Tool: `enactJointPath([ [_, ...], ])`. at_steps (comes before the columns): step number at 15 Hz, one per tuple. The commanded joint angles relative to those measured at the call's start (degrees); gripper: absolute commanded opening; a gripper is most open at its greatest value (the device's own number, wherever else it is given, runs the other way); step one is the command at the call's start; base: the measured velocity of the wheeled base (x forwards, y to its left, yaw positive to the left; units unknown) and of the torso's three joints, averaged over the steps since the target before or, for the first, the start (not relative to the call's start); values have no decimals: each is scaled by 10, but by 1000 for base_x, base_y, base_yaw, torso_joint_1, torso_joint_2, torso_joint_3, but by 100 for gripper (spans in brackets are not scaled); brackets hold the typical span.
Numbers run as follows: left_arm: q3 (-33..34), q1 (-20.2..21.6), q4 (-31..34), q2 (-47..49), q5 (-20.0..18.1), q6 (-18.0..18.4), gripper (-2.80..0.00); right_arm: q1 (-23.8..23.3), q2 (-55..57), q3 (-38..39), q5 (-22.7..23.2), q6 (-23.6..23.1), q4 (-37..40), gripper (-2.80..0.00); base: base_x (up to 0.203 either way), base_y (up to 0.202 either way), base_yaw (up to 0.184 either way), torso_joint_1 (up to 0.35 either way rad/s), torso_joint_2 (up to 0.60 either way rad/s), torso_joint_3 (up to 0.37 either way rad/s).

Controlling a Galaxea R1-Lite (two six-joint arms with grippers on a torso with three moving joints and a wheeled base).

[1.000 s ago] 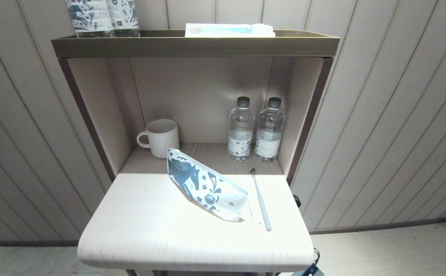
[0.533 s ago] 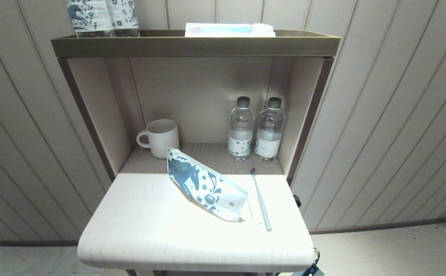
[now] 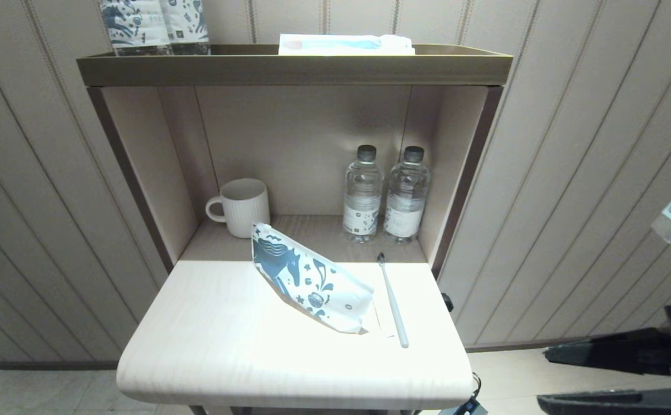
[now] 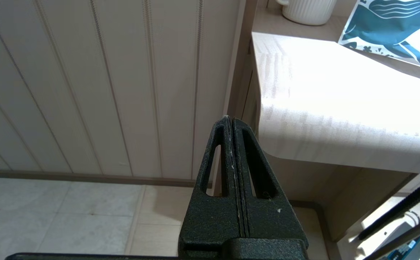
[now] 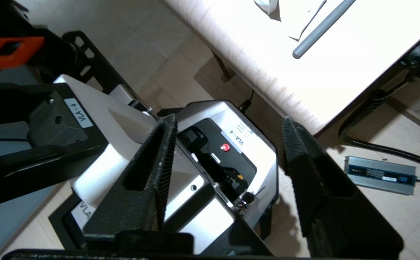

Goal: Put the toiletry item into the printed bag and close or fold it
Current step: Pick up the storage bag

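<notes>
Here: white toothbrush (image 3: pixel 392 301) flat on pale table (image 3: pixel 226 340), bristle head far, just right of printed bag (image 3: pixel 306 279) with whale motif. Right gripper (image 3: pixel 551 374) raised, off table's near right corner, jaws spread wide, empty. Left gripper (image 4: pixel 230 119) beside table's left edge, fingers pressed together on nothing.

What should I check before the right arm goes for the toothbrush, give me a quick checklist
1. Toothbrush free on the table, nothing on top of it: ok.
2. Right gripper open for a pick: ok, fingers spread wide.
3. Right gripper near the toothbrush: not ok, it is off the table's right edge, higher than the top.
4. Printed bag lying beside the toothbrush, apart from it: ok.
5. Bag mouth open to take the toothbrush: cannot tell.
6. Left gripper out of the way: ok, shut, low beside the table's left edge.
</notes>
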Motion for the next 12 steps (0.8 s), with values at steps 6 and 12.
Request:
enactJointPath([
  [6,0,0,2,0,0,0,-280,15,187,-54,-68,-74,-27,0,0,0,0,0,0,0],
  [12,-2,0,7,0,1,2,-280,27,305,-57,-86,-82,-186,0,0,0,0,0,0,0],
])
